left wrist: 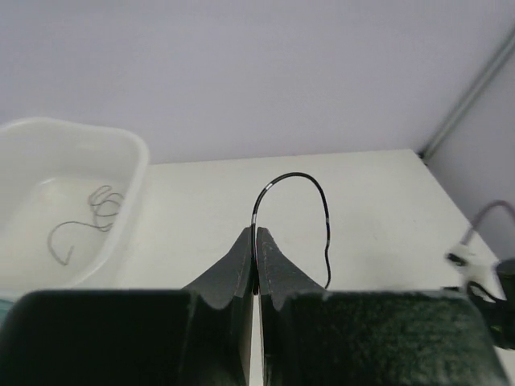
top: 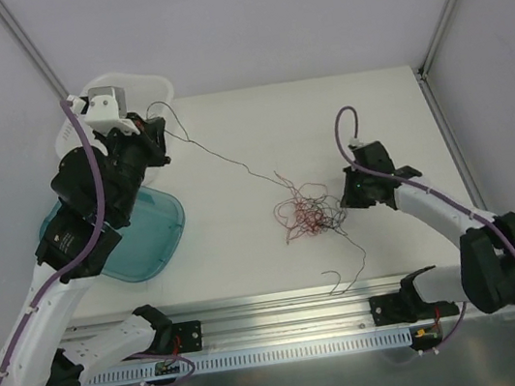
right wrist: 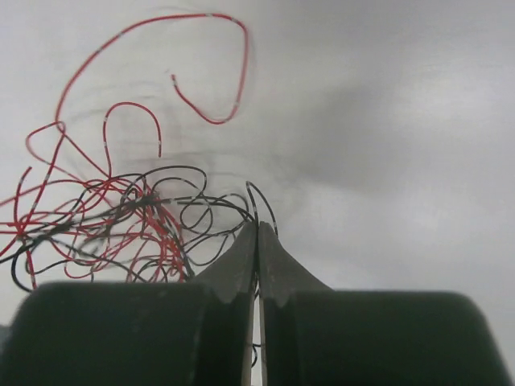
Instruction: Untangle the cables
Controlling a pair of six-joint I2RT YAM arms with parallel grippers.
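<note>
Two claws are pressed together, each on one strand. The left gripper (left wrist: pixel 256 241) is clamped on a thin dark grey wire (left wrist: pixel 299 178) arching just ahead of its tips. The right gripper (right wrist: pixel 257 235) is clamped on a black loop (right wrist: pixel 265 205) at the near edge of the knotted ball of curly red and black cables (right wrist: pixel 113 217), spread ahead-left of it. A slow outward pull is advised, so the knot is not tightened. Only overhead is that wire's run from left claw to tangle shown; only by the left wrist, a coiled grey wire (left wrist: pixel 92 213) inside the white plastic tub (left wrist: pixel 138 165).
</note>
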